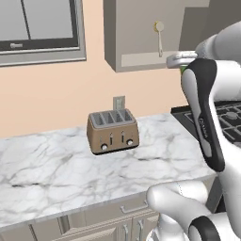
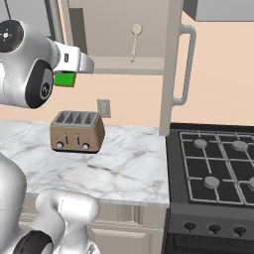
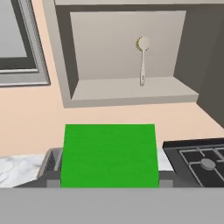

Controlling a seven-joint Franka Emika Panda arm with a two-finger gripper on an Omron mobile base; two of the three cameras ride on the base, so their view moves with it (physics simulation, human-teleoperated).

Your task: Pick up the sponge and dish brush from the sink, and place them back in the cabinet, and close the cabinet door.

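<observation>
Green sponge [image 3: 109,155] sits clamped in the tool [image 3: 109,183], level with the open cabinet [image 3: 127,94] straight ahead, where the dish brush [image 3: 142,61] stands.

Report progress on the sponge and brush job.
Done: the dish brush already stands inside the open cabinet, leaning against its back wall. In hand: the pincer holds the green sponge in front of the cabinet, level with its opening. Left: set the sponge on the shelf, then close the cabinet door, which stands open.
</observation>
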